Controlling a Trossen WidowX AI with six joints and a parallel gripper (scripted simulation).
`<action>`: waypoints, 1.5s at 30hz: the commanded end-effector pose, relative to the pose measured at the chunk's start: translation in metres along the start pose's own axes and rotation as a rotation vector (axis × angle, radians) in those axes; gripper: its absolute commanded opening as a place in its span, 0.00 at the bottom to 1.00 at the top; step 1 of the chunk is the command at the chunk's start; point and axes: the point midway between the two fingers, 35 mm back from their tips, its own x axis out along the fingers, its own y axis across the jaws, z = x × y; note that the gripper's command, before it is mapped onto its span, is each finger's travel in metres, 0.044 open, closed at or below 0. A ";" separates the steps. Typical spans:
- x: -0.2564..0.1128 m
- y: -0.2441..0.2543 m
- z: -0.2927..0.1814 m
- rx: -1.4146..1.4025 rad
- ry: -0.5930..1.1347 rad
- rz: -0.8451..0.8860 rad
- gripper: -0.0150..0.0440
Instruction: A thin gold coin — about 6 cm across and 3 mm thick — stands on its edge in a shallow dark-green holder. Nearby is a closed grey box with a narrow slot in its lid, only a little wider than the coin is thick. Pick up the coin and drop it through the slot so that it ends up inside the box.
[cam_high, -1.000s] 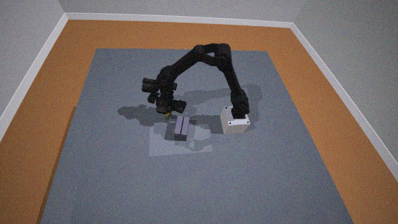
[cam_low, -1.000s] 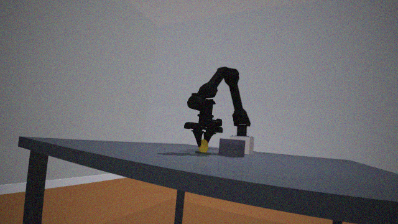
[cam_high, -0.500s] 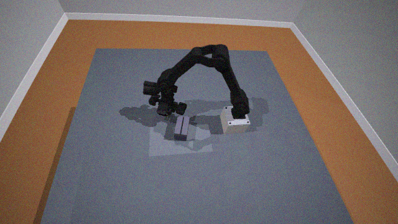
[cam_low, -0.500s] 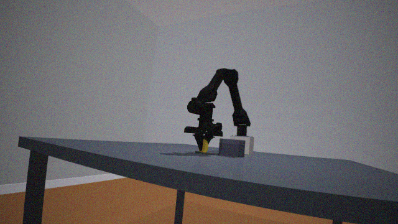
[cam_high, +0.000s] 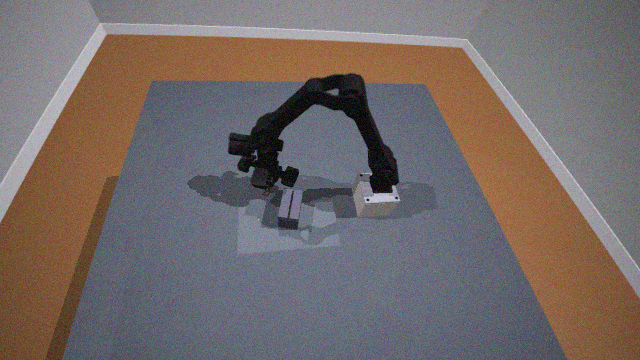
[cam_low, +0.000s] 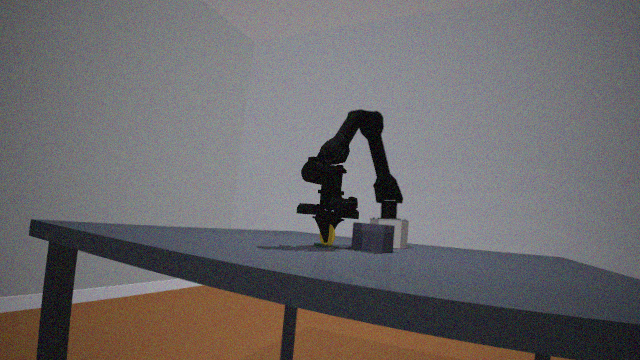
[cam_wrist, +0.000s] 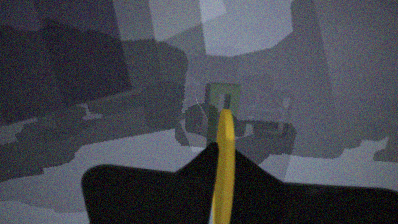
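Note:
The gold coin stands on edge between the fingertips. The gripper points straight down and is shut on the coin, low over the table. The dark-green holder is directly under the coin. Whether the coin's lower edge is still inside the holder is hard to tell. In the top view the arm hides the coin. The closed grey box stands close beside the gripper, to its right in the top and exterior views. Its narrow slot runs lengthwise along the lid.
The arm's pale base block stands to the right of the box. The arm arches high between base and gripper. Shadows and a lighter patch lie on the grey-blue table around the box.

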 end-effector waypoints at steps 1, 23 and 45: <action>-0.009 -0.002 0.001 -0.004 -0.004 -0.003 0.25; -0.065 -0.004 0.001 -0.004 -0.004 -0.003 0.25; -0.094 -0.006 0.003 -0.203 -0.004 -0.004 0.25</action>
